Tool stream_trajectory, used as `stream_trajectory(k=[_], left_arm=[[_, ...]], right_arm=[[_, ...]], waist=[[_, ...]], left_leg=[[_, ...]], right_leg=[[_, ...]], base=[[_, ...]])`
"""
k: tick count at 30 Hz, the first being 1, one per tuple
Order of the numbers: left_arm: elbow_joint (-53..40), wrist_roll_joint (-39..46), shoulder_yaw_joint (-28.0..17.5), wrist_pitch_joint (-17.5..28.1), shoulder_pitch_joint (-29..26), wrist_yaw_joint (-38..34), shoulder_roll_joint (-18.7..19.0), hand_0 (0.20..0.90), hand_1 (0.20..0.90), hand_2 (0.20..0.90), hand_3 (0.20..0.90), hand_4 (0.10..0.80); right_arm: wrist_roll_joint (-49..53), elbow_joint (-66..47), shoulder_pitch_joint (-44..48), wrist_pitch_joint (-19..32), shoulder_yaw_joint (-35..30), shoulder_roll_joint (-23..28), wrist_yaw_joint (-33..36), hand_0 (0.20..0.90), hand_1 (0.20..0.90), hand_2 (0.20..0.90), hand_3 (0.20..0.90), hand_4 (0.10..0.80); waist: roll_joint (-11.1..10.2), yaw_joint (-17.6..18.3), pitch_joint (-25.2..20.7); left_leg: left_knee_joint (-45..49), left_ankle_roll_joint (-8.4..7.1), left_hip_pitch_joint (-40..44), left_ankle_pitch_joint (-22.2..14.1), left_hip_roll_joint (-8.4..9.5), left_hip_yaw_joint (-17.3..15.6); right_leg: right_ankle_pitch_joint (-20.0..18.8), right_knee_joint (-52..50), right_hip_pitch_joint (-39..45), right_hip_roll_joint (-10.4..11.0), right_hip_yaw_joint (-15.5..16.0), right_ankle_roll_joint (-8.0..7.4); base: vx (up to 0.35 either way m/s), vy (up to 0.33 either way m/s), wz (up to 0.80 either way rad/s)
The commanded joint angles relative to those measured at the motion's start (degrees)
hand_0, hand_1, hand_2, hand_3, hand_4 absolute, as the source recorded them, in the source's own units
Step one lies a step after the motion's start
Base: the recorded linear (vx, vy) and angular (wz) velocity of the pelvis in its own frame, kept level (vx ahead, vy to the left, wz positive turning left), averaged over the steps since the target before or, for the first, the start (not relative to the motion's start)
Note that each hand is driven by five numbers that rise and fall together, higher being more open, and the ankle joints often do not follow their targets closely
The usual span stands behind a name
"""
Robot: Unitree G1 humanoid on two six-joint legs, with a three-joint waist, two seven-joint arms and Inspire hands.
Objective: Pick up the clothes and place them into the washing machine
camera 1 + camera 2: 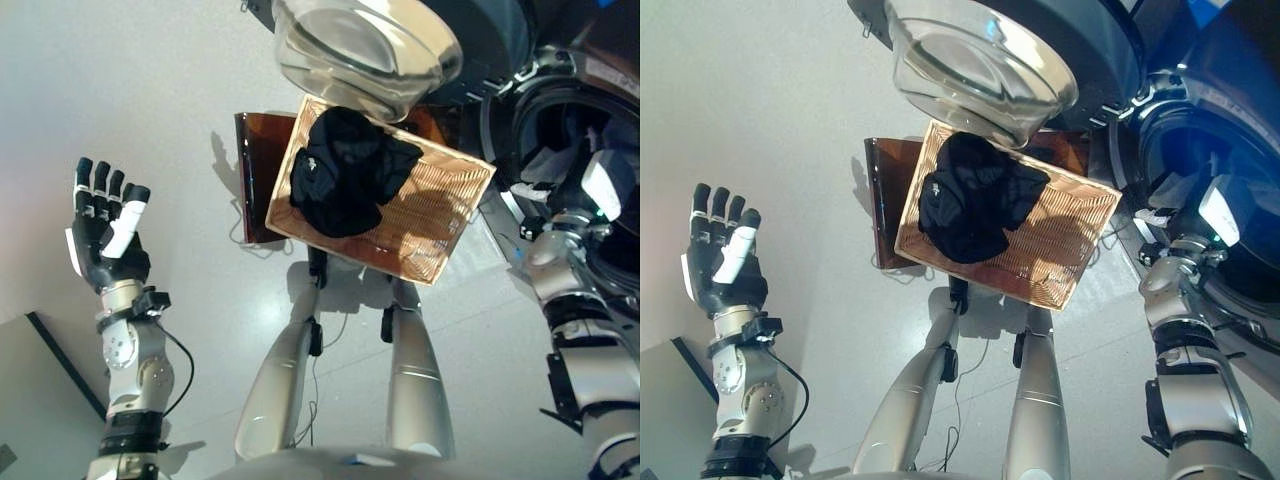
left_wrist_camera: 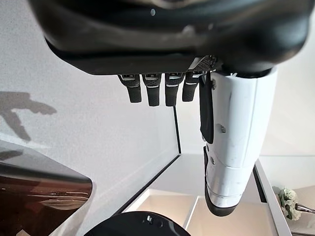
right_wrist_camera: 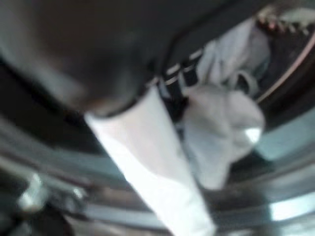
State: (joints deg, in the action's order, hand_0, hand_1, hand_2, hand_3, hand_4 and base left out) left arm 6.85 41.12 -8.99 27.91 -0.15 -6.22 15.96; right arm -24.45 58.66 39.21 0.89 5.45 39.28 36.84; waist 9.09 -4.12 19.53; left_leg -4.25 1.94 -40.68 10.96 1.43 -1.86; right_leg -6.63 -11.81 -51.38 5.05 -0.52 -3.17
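Observation:
A heap of black clothes [image 1: 345,170] lies in a wicker basket [image 1: 440,235] on a brown stand, straight ahead of me. To the right the washing machine's drum [image 1: 575,120] stands open, its glass door [image 1: 360,50] swung out above the basket. My right hand [image 1: 604,186] reaches into the drum's mouth. Its wrist view shows a pale cloth [image 3: 224,130] bunched just past the hand, beside the white thumb cover [image 3: 152,162], but the grip is blurred. Another part of the pale cloth [image 1: 545,165] shows at the drum's rim. My left hand [image 1: 105,225] is raised at the far left, open and empty.
The brown stand [image 1: 255,170] sticks out to the left from under the basket. A dark line and a raised white edge [image 1: 60,365] run along the floor at the lower left. Pale floor [image 1: 150,90] spreads between my left hand and the basket.

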Motion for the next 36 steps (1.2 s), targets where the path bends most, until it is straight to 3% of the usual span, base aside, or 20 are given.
stream_trajectory(k=[1,13,36], left_arm=[[-5.6,-0.6,-7.3,6.5,3.8,0.2,2.0,0.900,0.900,0.900,0.900,0.800],[-6.1,-0.4,-7.9,5.9,4.3,0.5,2.2,0.900,0.900,0.900,0.900,0.800],[-7.3,-0.7,-9.1,4.7,4.9,0.2,3.0,0.900,0.900,0.900,0.900,0.800]], right_arm=[[-4.5,2.0,1.5,-2.3,4.5,3.8,0.6,0.900,0.900,0.900,0.900,0.800],[-6.3,5.2,6.0,-5.2,6.3,5.3,0.0,0.900,0.900,0.900,0.900,0.800],[-3.2,10.6,9.3,-6.3,6.6,6.4,-1.1,0.900,0.900,0.900,0.900,0.800]], waist=[[0.8,-0.3,-3.2],[1.1,-0.6,-1.5],[1.6,-0.9,0.0]], left_leg=[[-0.8,-4.49,0.1,-3.9,0.47,1.0],[-0.8,-4.76,-1.4,-3.3,0.24,1.4],[-0.8,-4.75,-2.6,-2.8,0.37,1.3]], right_leg=[[1.0,3.5,-2.1,1.8,2.2,-1.82],[1.2,2.8,-3.5,1.7,2.4,-1.74],[1.9,0.0,-6.1,1.9,2.1,-1.49]], base=[[-0.043,-0.018,0.05],[-0.017,-0.009,0.02],[0.000,0.000,0.00]])
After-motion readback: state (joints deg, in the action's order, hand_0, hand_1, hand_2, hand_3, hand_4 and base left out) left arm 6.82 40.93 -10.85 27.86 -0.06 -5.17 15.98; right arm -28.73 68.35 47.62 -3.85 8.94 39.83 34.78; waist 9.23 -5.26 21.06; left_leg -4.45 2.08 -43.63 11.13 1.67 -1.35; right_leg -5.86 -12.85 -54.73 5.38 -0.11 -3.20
